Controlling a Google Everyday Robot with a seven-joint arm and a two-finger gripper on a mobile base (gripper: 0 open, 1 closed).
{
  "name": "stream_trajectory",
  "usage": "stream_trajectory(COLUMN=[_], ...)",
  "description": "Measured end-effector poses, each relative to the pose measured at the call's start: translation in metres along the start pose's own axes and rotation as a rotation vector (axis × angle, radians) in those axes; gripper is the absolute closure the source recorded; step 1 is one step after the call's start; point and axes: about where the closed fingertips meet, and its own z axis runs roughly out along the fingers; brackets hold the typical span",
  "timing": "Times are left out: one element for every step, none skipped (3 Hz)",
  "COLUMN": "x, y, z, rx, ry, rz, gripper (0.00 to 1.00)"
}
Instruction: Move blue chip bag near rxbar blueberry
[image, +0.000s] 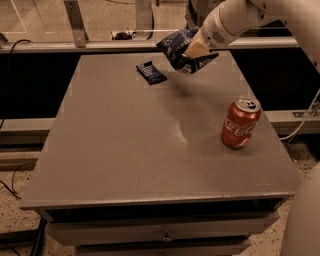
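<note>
Across the middle of the frame spreads the largest thing in view, one grey counter (125, 150), its top matt and faintly scuffed, with a drawer front and a small knob (166, 238) along its lower edge. From the upper right corner one white robot arm (240, 20) reaches in toward the counter's far edge, and a further pale curve of the robot shows at the lower right border. At the arm's tip, in the upper middle-right of the frame, the single end effector (194, 51) is clenched on the one blue chip bag (173, 46), its tan fingers (198, 47) pressed into the crinkled foil. The bag hangs tilted above the counter's far right part, off the surface, with its shadow (182, 89) on the counter just below it. Next in size, one red soda can (241, 123) stands upright at the right middle of the frame, near the counter's right edge, well apart from the bag and off to the side of the line from bag to bar rather than between them. Smallest, the one rxbar blueberry (151, 72) lies flat at the upper centre, slightly askew, near the far edge and near the bag's left side but not touching it. Behind the counter a pale rail (100, 46) crosses the top of the frame, with dark cables (7, 60) trailing down at the left.
</note>
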Motion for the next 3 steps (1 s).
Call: stream_trajectory(x=[0.014,0.024,0.031], y=[-0.014,-0.018,-0.020], z=[0.019,0.037,0.051], rx=[-0.013,-0.039,-0.052], ry=[0.001,0.005,0.014], rz=[0.033,0.056,0.077], gripper=[1.00,1.00,0.82])
